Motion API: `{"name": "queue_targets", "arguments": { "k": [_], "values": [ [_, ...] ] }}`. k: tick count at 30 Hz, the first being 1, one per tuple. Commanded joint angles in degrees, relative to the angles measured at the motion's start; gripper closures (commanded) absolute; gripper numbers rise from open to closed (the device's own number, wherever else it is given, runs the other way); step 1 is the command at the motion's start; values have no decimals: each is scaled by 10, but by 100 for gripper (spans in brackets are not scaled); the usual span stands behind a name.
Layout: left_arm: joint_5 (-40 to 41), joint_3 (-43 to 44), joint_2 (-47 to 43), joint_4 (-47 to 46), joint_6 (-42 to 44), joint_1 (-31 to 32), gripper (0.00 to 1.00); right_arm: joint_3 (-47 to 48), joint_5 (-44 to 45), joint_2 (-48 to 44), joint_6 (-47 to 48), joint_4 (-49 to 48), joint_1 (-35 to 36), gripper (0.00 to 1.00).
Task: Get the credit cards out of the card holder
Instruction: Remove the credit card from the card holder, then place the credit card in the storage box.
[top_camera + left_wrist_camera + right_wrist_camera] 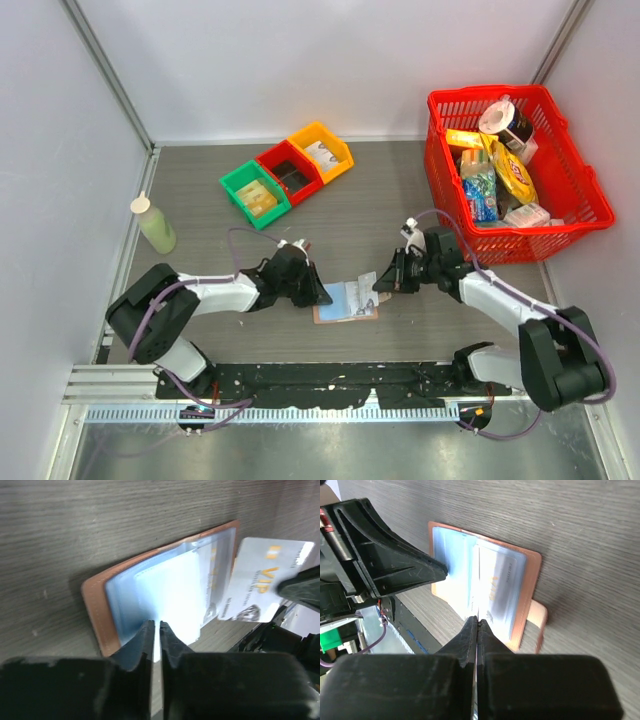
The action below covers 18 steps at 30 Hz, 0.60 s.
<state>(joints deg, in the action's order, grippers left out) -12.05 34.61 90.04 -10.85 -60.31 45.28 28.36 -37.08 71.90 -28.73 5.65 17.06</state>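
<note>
The card holder (345, 303) lies spread open on the grey table (200, 330), between the two grippers and touching only the left one. The left gripper (156, 635) is resting on the holder, its fingertips (145, 642) pressing on a pale inner sleeve with only a sliver of gap between them. Facing it, the right gripper (476, 625) is clamped tight on a credit card (260, 587), silvery with orange VIP lettering. The card is clear of the sleeves, just beyond the holder's far side from the left gripper. From the right wrist it shows only edge-on. A second credit card (495, 587) sits inside the clear pocket just ahead of the right fingertips. The snap tab (538, 617) pokes out to their right. Well behind the right arm stands a red basket (590, 195) full of groceries. Beyond the left gripper sit green (255, 195), red (290, 172) and orange (320, 150) bins and a pale green bottle (153, 224).
</note>
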Motion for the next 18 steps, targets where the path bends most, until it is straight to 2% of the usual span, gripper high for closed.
{"name": "queue_targets", "arguments": {
  "k": [1,4,7,10,12,18],
  "values": [
    [42,40,-61,106,89,1,78,63,40,-70,31,97,-8,99],
    [63,87,-113,164,158,1,54,104,43,-113,55,146,-7,99],
    [66,133,-153,194,253,0,38,152,35,-138,96,200,-7,99],
    [29,185,-178,217,372,0,25,191,26,-159,145,247,-7,99],
    [-43,245,-176,268,507,-1,11,233,6,-177,205,301,-5,99],
    [-163,347,-138,343,650,-2,4,279,-36,-201,276,335,3,99]
  ]
}}
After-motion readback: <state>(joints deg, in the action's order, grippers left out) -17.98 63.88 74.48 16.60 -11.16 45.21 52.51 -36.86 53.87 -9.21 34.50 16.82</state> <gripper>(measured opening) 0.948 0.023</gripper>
